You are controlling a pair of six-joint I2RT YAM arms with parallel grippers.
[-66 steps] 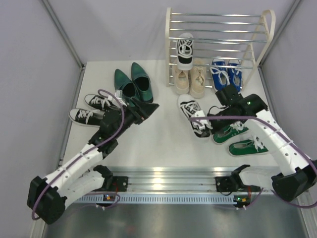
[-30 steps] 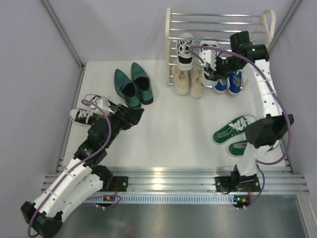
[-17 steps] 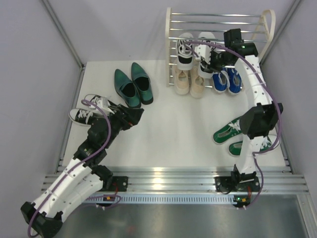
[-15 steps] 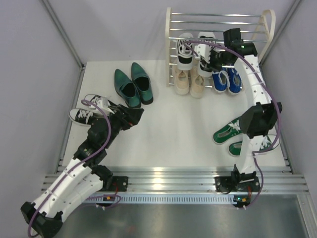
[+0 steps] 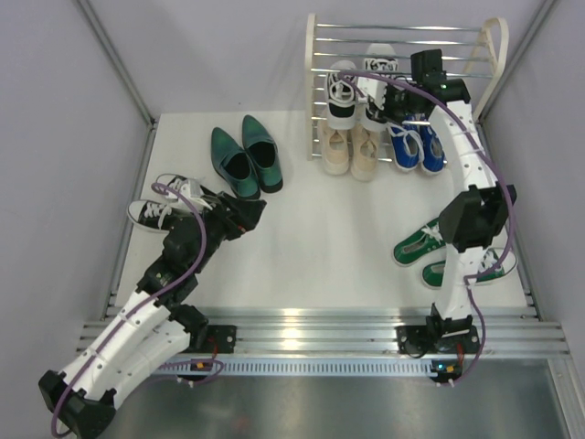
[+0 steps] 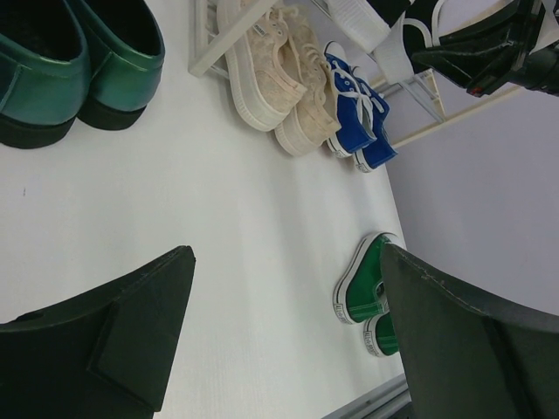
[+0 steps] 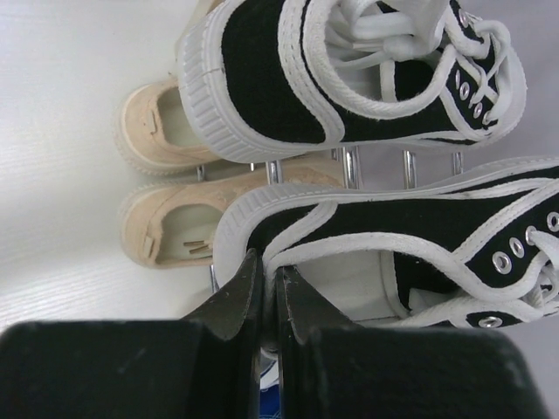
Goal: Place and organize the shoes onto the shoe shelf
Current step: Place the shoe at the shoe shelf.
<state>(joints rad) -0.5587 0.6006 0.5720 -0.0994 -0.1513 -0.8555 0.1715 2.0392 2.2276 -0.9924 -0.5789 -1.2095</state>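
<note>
Right gripper (image 7: 268, 266) — pinched tight on black-and-white sneaker (image 7: 376, 223) heel, atop shoe shelf (image 5: 312, 55).

A white table (image 5: 302, 238) fills the middle, its matte top evenly and brightly lit. Pale lilac-grey walls (image 5: 210, 55) stand behind the table and on both sides of it, with thin metal posts (image 5: 114, 59) slanting up at its far corners. A ribbed aluminium rail (image 5: 311, 334) runs along the table's near edge and catches glare. Nearer than the rail lies a dull grey metal sheet (image 5: 320, 407).
</note>
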